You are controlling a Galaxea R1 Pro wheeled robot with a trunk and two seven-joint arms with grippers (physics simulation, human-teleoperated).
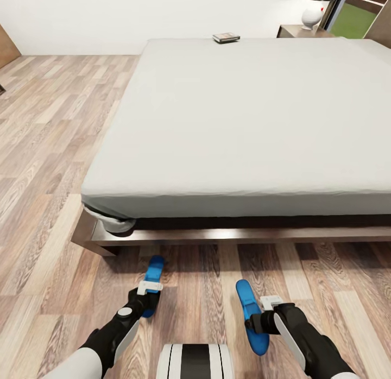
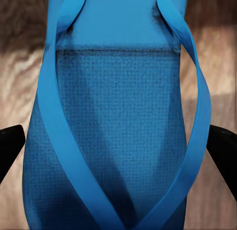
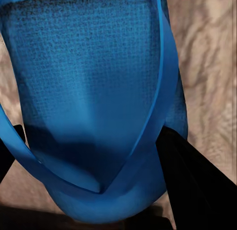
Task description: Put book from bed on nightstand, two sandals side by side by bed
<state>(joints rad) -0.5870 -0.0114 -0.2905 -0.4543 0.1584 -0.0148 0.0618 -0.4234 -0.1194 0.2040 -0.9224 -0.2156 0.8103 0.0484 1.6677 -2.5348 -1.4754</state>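
1. The 2 bright blue sandals are over the wood-plank floor [image 1: 49,167] at the foot of the bed [image 1: 244,124], near its wooden frame, each held by 1 arm.
2. The left sandal [image 1: 153,278] sits toward the bed's foot-end corner, its long axis pointing at the frame. The left gripper [image 1: 146,297] has it: in the left wrist view the black fingers [image 2: 10,146] stand on either side of that sandal's [image 2: 113,141] sole, at its edges, so the jaws are grasping it.
3. The right sandal [image 1: 251,314] lies further along the foot of the bed and a little further from the frame than the left one, well apart from it. The right gripper [image 1: 259,320] comes at it from the side; in the right wrist view a dark finger [image 3: 192,180] presses against the edge of this sandal [image 3: 94,87], so these jaws are grasping it too.
4. The book [image 1: 226,38] lies flat on the bed's light-grey mattress, at the far edge from the sandals.
5. Beyond the far right corner of the bed stands a nightstand [image 1: 296,30] with a white-based lamp [image 1: 314,10] on it.
6. A white wall [image 1: 136,15] runs behind the bed.
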